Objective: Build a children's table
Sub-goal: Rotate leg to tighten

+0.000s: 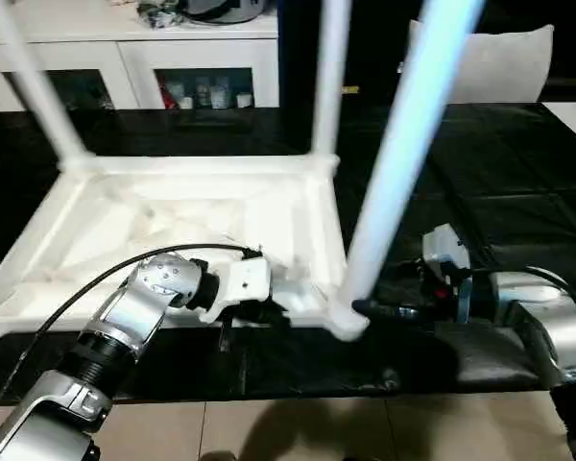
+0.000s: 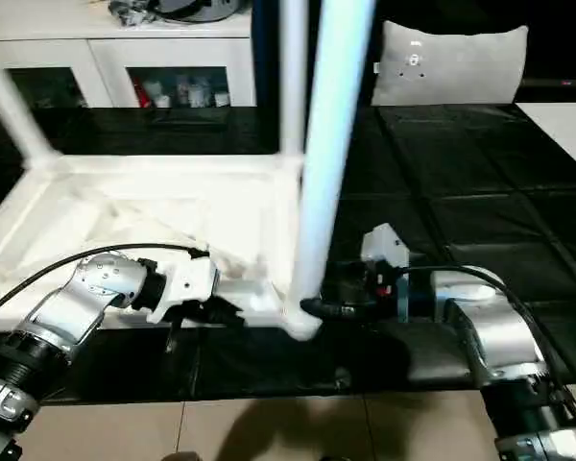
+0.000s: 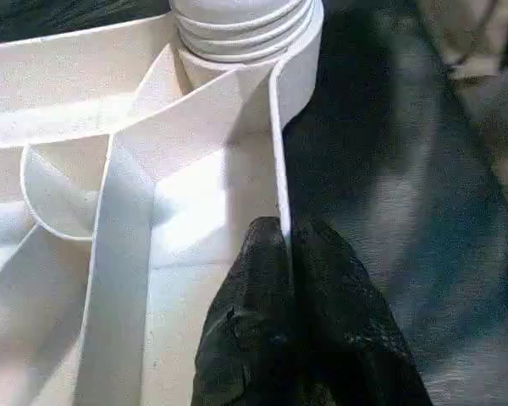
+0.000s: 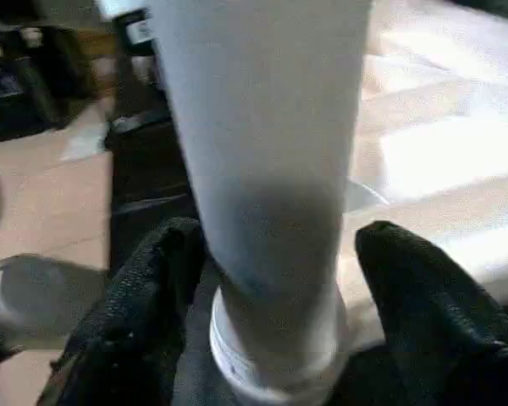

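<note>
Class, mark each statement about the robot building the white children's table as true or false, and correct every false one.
1. The table top lies upside down with its ribbed underside facing up. True.
2. The left gripper is wide open above the top. False: its fingers are shut on the top's thin side wall.
3. The right gripper has one finger on each side of the near leg, low by its base. True.
4. All the legs lie flat on the black work surface. False: three legs stand up from corner sockets.
5. A white cabinet with glass doors stands behind the work surface. True.
</note>
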Motion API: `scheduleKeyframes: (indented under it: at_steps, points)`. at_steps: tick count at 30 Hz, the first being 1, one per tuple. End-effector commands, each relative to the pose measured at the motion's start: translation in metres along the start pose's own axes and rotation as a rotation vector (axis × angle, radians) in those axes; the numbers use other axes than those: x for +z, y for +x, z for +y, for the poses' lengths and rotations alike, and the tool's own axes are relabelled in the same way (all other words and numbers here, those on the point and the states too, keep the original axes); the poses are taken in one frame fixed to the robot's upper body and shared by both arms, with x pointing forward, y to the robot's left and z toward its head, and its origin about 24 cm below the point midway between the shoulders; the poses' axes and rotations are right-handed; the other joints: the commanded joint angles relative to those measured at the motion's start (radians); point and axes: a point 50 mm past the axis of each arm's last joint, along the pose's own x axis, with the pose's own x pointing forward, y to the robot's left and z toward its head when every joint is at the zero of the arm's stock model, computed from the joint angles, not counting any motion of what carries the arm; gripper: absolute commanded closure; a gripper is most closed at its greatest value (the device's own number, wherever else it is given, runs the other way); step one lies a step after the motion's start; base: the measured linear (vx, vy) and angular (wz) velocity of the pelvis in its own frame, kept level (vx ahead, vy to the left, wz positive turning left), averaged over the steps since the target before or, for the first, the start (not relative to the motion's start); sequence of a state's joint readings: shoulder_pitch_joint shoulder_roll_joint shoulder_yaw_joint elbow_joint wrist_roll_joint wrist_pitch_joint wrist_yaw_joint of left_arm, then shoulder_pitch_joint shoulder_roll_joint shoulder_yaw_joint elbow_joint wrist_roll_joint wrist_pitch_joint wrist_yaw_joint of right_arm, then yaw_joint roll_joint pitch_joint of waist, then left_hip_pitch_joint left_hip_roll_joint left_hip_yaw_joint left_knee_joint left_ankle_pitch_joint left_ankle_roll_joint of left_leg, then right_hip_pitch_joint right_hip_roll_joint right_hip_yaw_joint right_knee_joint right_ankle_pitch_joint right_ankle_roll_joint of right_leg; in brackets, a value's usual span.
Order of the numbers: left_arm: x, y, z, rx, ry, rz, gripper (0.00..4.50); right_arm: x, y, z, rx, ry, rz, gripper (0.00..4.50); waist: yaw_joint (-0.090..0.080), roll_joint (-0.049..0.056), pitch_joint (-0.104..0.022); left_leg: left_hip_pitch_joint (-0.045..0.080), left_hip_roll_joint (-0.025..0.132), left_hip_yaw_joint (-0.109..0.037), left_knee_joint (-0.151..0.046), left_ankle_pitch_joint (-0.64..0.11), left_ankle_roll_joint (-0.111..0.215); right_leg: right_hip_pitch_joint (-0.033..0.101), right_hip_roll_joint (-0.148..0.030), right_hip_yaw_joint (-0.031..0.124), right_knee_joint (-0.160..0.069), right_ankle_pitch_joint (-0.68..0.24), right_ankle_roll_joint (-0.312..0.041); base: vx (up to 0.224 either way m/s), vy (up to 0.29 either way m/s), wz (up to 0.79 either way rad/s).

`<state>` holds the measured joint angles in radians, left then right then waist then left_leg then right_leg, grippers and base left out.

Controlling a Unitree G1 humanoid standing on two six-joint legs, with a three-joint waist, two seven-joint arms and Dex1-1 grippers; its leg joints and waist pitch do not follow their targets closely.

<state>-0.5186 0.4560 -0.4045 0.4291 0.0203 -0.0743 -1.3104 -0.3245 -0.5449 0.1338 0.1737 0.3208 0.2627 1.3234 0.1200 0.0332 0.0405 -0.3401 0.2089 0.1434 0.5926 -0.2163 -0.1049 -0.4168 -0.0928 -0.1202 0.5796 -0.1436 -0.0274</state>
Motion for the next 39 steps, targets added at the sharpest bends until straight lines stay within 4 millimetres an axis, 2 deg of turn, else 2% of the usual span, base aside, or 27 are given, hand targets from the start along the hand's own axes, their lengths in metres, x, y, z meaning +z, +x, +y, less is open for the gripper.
scheduleKeyframes:
  at_steps: [1,4,9,15,17,20,21,22,24,26,27,30,31,32,33,36,37,38,39]
  points:
    - [0.017,0.002,0.003,-0.046,0.099,-0.013,4.50,0.000,0.003,0.001,0.054,0.016,0.020,1.64,-0.001,-0.011,-0.068,-0.014,0.017,0.018,-0.064,-0.103,0.091,0.075,-0.049,0.050,-0.050,-0.242,-0.188,0.000,0.000,0.00]
    - [0.018,0.003,0.003,-0.055,0.108,-0.019,4.50,-0.003,0.005,0.003,0.088,0.022,0.043,1.71,0.002,-0.011,-0.068,-0.015,0.016,0.018,-0.064,-0.096,0.089,0.074,-0.049,0.050,-0.053,-0.258,-0.179,0.000,0.000,0.00]
    - [0.017,0.002,0.002,-0.065,0.113,-0.018,4.50,-0.004,0.005,0.005,0.117,0.040,0.050,2.33,0.006,-0.012,-0.068,-0.014,0.016,0.019,-0.064,-0.097,0.083,0.074,-0.049,0.050,-0.055,-0.277,-0.166,0.000,0.000,0.00]
    - [0.014,0.000,0.002,-0.033,0.066,-0.035,4.50,-0.006,0.008,0.009,0.127,0.061,0.040,2.43,0.011,-0.013,-0.069,-0.015,0.015,0.019,-0.062,-0.082,0.083,0.075,-0.048,0.050,-0.051,-0.264,-0.167,0.000,0.000,0.00]
    - [0.014,0.000,0.004,0.022,0.012,-0.059,4.50,-0.011,0.013,0.008,0.064,0.080,0.043,2.46,0.013,-0.012,-0.068,-0.015,0.016,0.019,-0.062,-0.076,0.081,0.074,-0.048,0.051,-0.051,-0.260,-0.166,0.000,0.000,0.00]
    - [0.016,0.000,0.005,0.062,-0.027,-0.087,4.50,-0.014,0.018,0.004,-0.013,0.095,0.045,2.49,0.011,-0.014,-0.065,-0.015,0.014,0.020,-0.065,-0.094,0.068,0.073,-0.048,0.050,-0.055,-0.301,-0.154,0.000,0.000,0.00]
    - [0.017,0.001,0.005,0.090,-0.057,-0.100,4.50,-0.014,0.023,0.000,-0.084,0.098,0.037,2.49,0.004,-0.015,-0.062,-0.014,0.010,0.019,-0.068,-0.119,0.052,0.074,-0.049,0.048,-0.062,-0.363,-0.128,0.000,0.000,0.00]
    - [0.018,0.002,0.005,0.113,-0.081,-0.107,4.50,-0.015,0.027,-0.005,-0.156,0.117,0.029,2.49,-0.001,-0.015,-0.061,-0.014,0.010,0.018,-0.069,-0.124,0.043,0.073,-0.048,0.047,-0.062,-0.376,-0.124,0.000,0.000,0.00]
    - [0.020,0.008,0.003,0.161,-0.128,-0.116,4.50,-0.013,0.039,-0.016,-0.320,0.172,0.004,2.51,-0.024,-0.015,-0.057,-0.014,0.004,0.014,-0.073,-0.155,0.021,0.075,-0.049,0.040,-0.075,-0.465,-0.084,0.000,0.000,0.00]
    - [0.024,0.012,0.004,0.212,-0.159,-0.119,4.50,-0.010,0.051,-0.021,-0.389,0.230,-0.048,2.51,-0.040,-0.015,-0.055,-0.018,0.001,0.012,-0.074,-0.166,0.019,0.074,-0.047,0.037,-0.078,-0.487,-0.074,0.000,0.000,0.00]
    - [0.025,0.015,0.005,0.250,-0.175,-0.110,4.50,-0.008,0.058,-0.023,-0.422,0.260,-0.071,2.51,-0.055,-0.015,-0.056,-0.014,0.000,0.012,-0.071,-0.171,0.019,0.071,-0.045,0.037,-0.082,-0.493,-0.065,0.000,0.000,0.00]
    - [0.028,0.019,0.008,0.299,-0.190,-0.089,4.50,-0.007,0.067,-0.026,-0.489,0.270,-0.066,2.51,-0.067,-0.014,-0.058,-0.017,-0.002,0.013,-0.069,-0.157,0.037,0.071,-0.043,0.039,-0.082,-0.461,-0.074,0.000,0.000,0.00]
    - [0.036,0.029,0.013,0.378,-0.217,-0.079,4.50,-0.008,0.078,-0.032,-0.608,0.300,-0.060,2.51,-0.071,-0.017,-0.060,-0.018,0.000,0.013,-0.069,-0.145,0.041,0.070,-0.043,0.040,-0.077,-0.433,-0.087,0.000,0.000,0.00]
    - [0.039,0.033,0.015,0.403,-0.228,-0.081,4.50,-0.009,0.082,-0.034,-0.660,0.300,-0.049,2.51,-0.075,-0.014,-0.059,-0.017,0.003,0.014,-0.069,-0.137,0.035,0.068,-0.043,0.042,-0.073,-0.417,-0.096,0.000,0.000,0.00]
    - [0.046,0.041,0.018,0.446,-0.234,-0.085,4.50,-0.010,0.087,-0.037,-0.730,0.310,-0.048,2.51,-0.080,-0.016,-0.059,-0.016,-0.002,0.015,-0.068,-0.128,0.024,0.068,-0.043,0.039,-0.078,-0.435,-0.096,0.000,0.000,0.00]
    - [0.055,0.052,0.021,0.473,-0.232,-0.101,4.50,-0.006,0.092,-0.039,-0.781,0.374,-0.151,2.51,-0.074,-0.012,-0.062,-0.013,-0.003,0.016,-0.066,-0.130,0.037,0.067,-0.045,0.041,-0.082,-0.436,-0.088,0.000,0.000,0.00]
    - [0.054,0.051,0.021,0.476,-0.234,-0.097,4.50,-0.004,0.090,-0.039,-0.788,0.358,-0.156,1.96,-0.073,-0.012,-0.065,-0.018,0.001,0.014,-0.068,-0.108,0.045,0.072,-0.043,0.043,-0.073,-0.373,-0.101,0.000,0.000,0.00]
    - [0.053,0.050,0.021,0.478,-0.233,-0.093,4.50,-0.004,0.089,-0.039,-0.787,0.343,-0.151,1.82,-0.071,-0.012,-0.067,-0.016,0.002,0.013,-0.068,-0.097,0.049,0.071,-0.042,0.043,-0.070,-0.342,-0.110,0.000,0.000,0.00]
    - [0.053,0.049,0.021,0.479,-0.232,-0.088,4.50,-0.004,0.087,-0.040,-0.783,0.315,-0.149,1.82,-0.070,-0.011,-0.068,-0.020,0.004,0.013,-0.066,-0.072,0.063,0.073,-0.042,0.046,-0.058,-0.255,-0.142,0.000,0.000,0.00]
